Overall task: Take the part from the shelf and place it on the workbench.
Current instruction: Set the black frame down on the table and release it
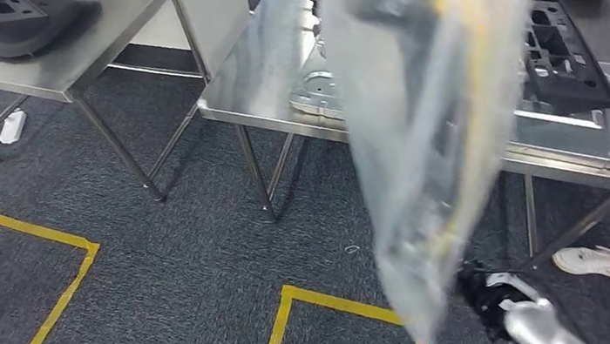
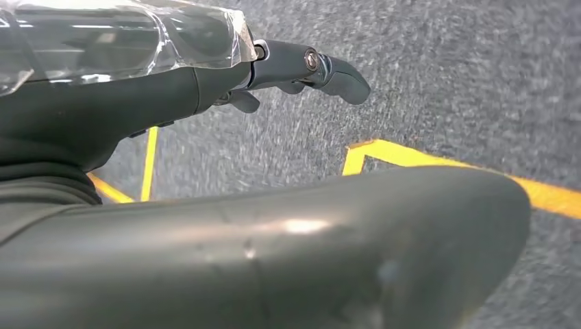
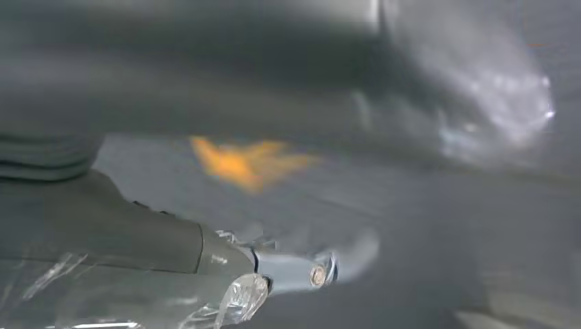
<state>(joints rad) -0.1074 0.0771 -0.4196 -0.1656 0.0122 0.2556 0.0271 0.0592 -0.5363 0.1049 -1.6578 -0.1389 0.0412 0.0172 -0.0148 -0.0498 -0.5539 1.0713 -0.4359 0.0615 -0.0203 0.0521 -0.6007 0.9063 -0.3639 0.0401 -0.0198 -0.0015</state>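
The part is sealed in a clear plastic bag (image 1: 427,122) with a yellow strip. It hangs blurred and close in front of the head view, from the top edge down to the floor markings. Its lower end meets the dark fingers of my right hand (image 1: 495,300), which does not grip it; the right wrist view is blurred, with clear film beside the right hand (image 3: 137,240). My left hand (image 2: 123,110) hangs over the carpet with its fingers (image 2: 308,68) stretched out and the thumb apart, holding nothing. The steel workbench (image 1: 257,99) stands behind the bag.
Metal plates (image 1: 604,135) and black trays (image 1: 564,61) lie on the workbench. A second steel table (image 1: 86,58) with a dark tray stands at the left. Yellow tape squares (image 1: 54,299) mark the grey carpet. A person's legs in white shoes (image 1: 593,259) stand at the right.
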